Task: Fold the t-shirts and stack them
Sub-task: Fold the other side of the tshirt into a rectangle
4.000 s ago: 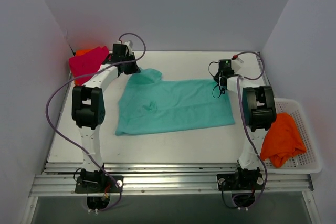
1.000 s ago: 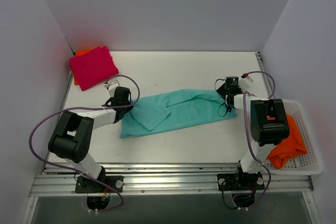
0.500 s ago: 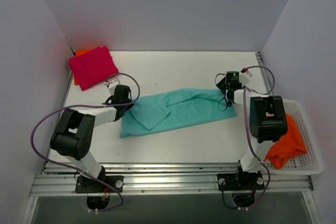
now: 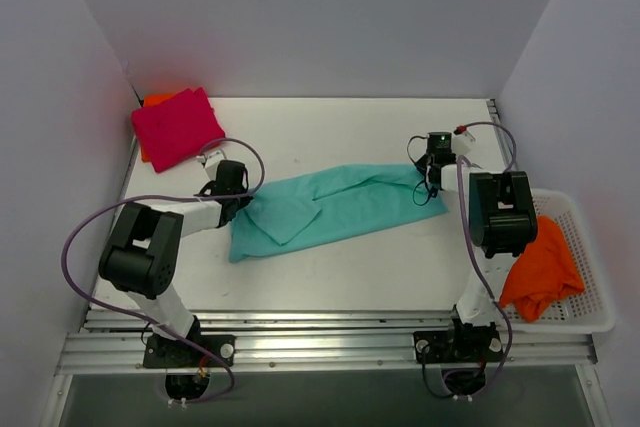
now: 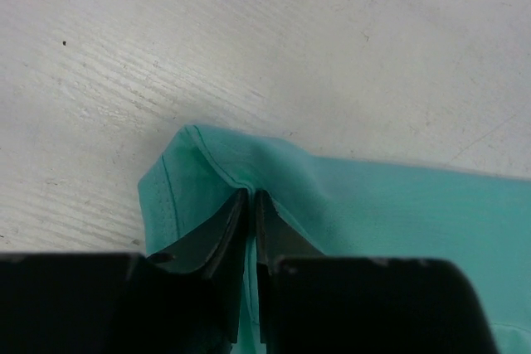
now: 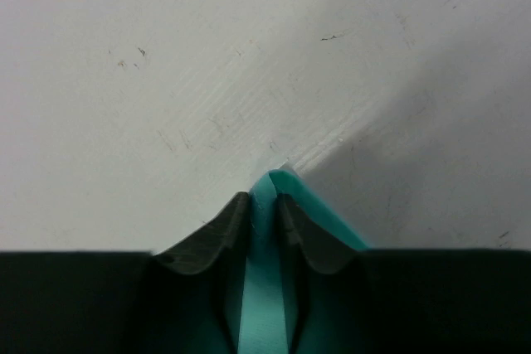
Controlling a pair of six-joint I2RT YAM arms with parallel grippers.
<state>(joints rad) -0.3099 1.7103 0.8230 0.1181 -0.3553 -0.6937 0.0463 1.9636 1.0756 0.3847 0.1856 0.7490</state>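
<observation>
From above, the teal shirt [image 4: 340, 209] lies across the middle of the table [image 4: 350, 127], folded lengthwise into a long band that runs from left to right. The left gripper [image 4: 243, 203] sits low at the band's left end, and the right gripper [image 4: 432, 177] sits at its far right corner. A folded pink shirt [image 4: 178, 127] rests in the far left corner on top of an orange shirt [image 4: 156, 100], of which only an edge shows. A crumpled orange shirt [image 4: 540, 265] lies in a white basket [image 4: 592, 321] just beside the table on the right.

In the left wrist view, the left gripper [image 5: 250, 203] has its jaws almost together, pinching a raised fold at the hemmed edge of the teal shirt [image 5: 382, 205].

In the right wrist view, the right gripper [image 6: 264, 209] is clamped on a corner of the teal shirt [image 6: 286, 181], whose tip pokes out past the fingers [image 6: 217, 234] onto the bare table.
</observation>
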